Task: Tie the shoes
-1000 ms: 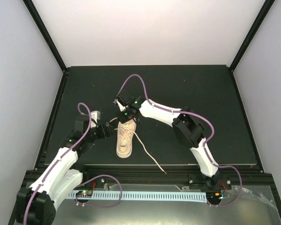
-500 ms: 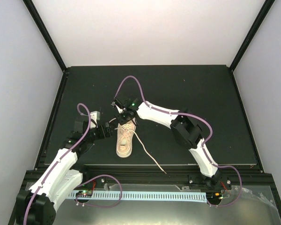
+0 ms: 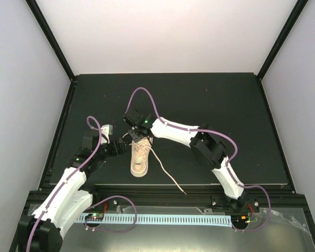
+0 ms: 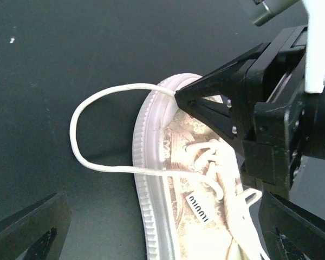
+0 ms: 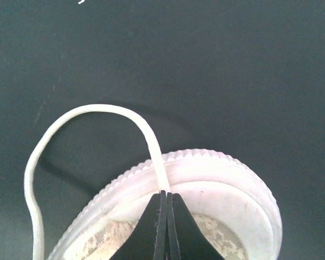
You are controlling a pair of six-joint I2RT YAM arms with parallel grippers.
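The beige sneaker (image 3: 139, 158) lies lengthwise on the black mat (image 3: 215, 105), and also shows in the left wrist view (image 4: 206, 211). My right gripper (image 3: 133, 133) is over its far end, shut on a thin off-white lace (image 5: 70, 116) just above the ribbed sole rim (image 5: 227, 173). The pinch point shows in the right wrist view (image 5: 165, 192). That lace bows out in a loop (image 4: 78, 141) to the shoe's left. My left gripper (image 3: 124, 147) is open at the shoe's left side, its fingers (image 4: 27, 230) wide apart and empty.
A second long lace (image 3: 168, 176) trails from the shoe toward the mat's front edge. A light blue perforated rail (image 3: 163, 218) runs along the front. Grey walls enclose the mat at the back and sides.
My right gripper has turned a little and just closed on the lace. The left arm has barely moved.
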